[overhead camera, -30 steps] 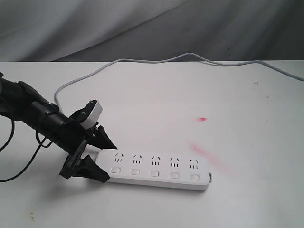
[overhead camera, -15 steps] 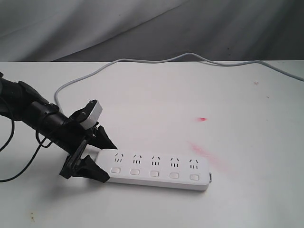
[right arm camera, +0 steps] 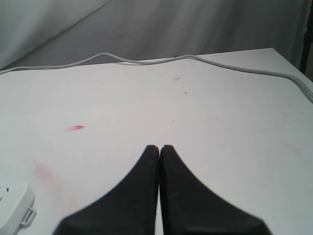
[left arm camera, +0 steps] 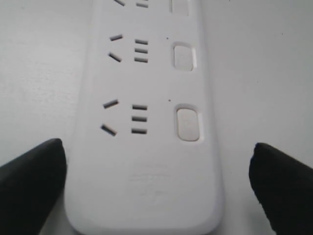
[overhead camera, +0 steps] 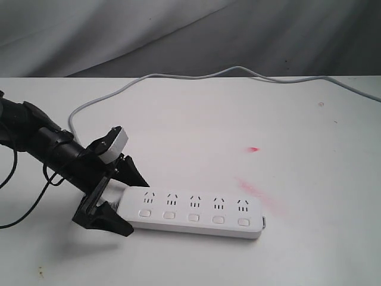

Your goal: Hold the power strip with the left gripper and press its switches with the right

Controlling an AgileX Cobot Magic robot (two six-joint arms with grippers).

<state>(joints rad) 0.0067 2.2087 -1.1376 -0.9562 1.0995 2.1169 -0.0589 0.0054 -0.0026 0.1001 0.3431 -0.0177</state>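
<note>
Where the desk [overhead camera: 309, 250] comes nearest the exterior camera, the strip [overhead camera: 202, 211] lies flat on it: a long, smooth white plastic bar with rounded corners. Its long axis runs left to right across that view, the right end a little nearer. Five rounded switches [overhead camera: 193, 217] line the near edge, with a socket group behind each.

At the strip's left end the left hand [overhead camera: 138, 208] stands open. Its two black, pointed fingers [left arm camera: 29, 186] straddle the bar, and the wrist view shows bare desk between the strip and at least one of them. A rounded white block [overhead camera: 116, 144] sits on top of the slim black arm.

The right hand [right arm camera: 159, 147], seen only by its own camera, is closed, its black fingers pressed flat together and gripping nothing, apart from the strip's end.

Farther back, a red mark [overhead camera: 255, 149] and a faint pink smear [overhead camera: 256, 189] stain the matte white surface. Beyond them the grey cord [overhead camera: 196, 76] snakes along the far edge, in front of a creased grey cloth [overhead camera: 178, 36].
</note>
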